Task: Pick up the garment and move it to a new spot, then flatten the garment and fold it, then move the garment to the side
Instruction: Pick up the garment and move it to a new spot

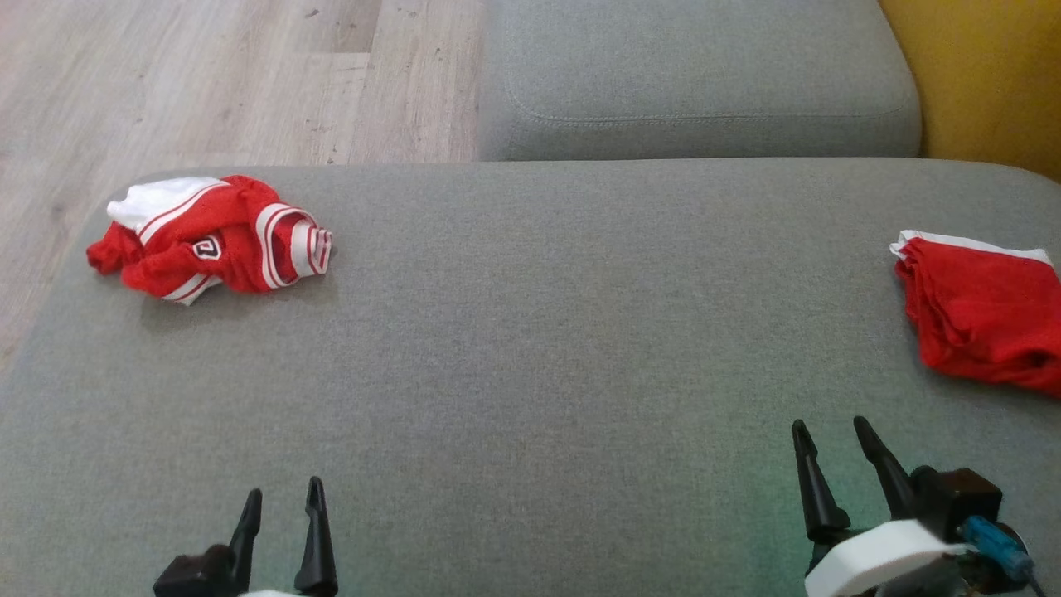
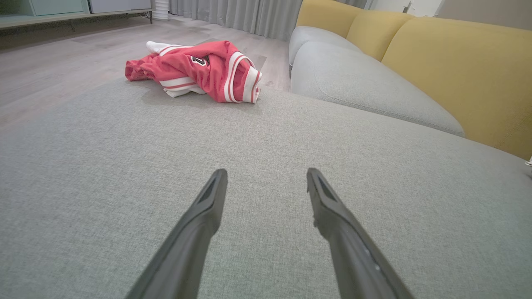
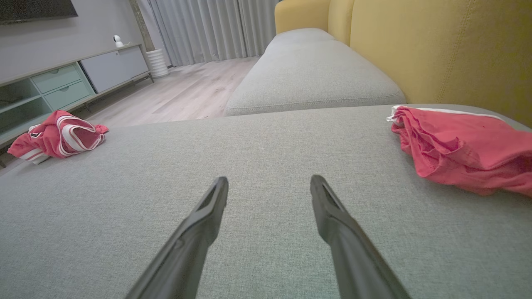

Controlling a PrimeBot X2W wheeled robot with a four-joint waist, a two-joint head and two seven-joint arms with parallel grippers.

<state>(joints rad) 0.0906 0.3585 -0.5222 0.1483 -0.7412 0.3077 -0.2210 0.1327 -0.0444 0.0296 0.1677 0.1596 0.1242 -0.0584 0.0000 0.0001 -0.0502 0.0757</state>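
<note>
Left tool [image 1: 284,487] and right tool [image 1: 829,423] both gape, empty.

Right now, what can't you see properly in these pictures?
Folded red garment: head view, its right part is cut off by the picture's edge.
Crumpled jersey: head view, its badge is creased and too small to read; its underside is hidden by its own folds.
Left tool: head view, its base is cut off by the bottom edge.
</note>
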